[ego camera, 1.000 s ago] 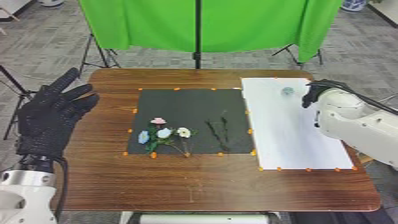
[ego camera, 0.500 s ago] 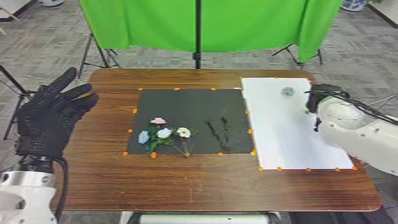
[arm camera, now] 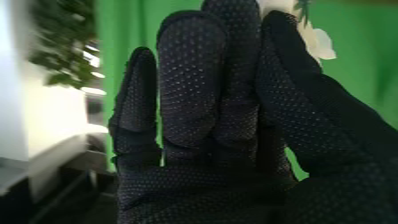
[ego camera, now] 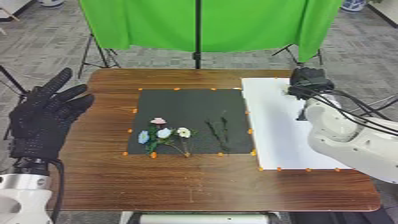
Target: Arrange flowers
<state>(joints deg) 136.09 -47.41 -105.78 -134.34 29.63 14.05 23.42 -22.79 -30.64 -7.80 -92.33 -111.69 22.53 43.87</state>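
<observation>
To the right of the black mat (ego camera: 191,107), toward its far end, the right hand (ego camera: 309,80) is held over the white sheet (ego camera: 275,130). In the right wrist view, the fingers of the right hand (arm camera: 213,187) are kept nearly straight and close together, with the thumb (arm camera: 282,55) brought up against them; between their tips a white flower (arm camera: 322,45) is pinched, its pale petals and a bit of green seen past the thumb. To the left of the mat, the left hand (ego camera: 40,117) is held upright, its fingers released and loosely spread, the thumb set well apart.

On the mat's near left part, a pink flower (ego camera: 158,121), a light blue flower (ego camera: 144,137) and two whitish flowers (ego camera: 164,133) are laid close together, the pink one farthest from the mat's near edge. Dark stems (ego camera: 222,137) are laid nearer the mat's right edge. Small orange markers (ego camera: 154,155) are set along the mat's edges. Beyond the mat and table (ego camera: 187,182), a green cloth (ego camera: 151,25) is hung.
</observation>
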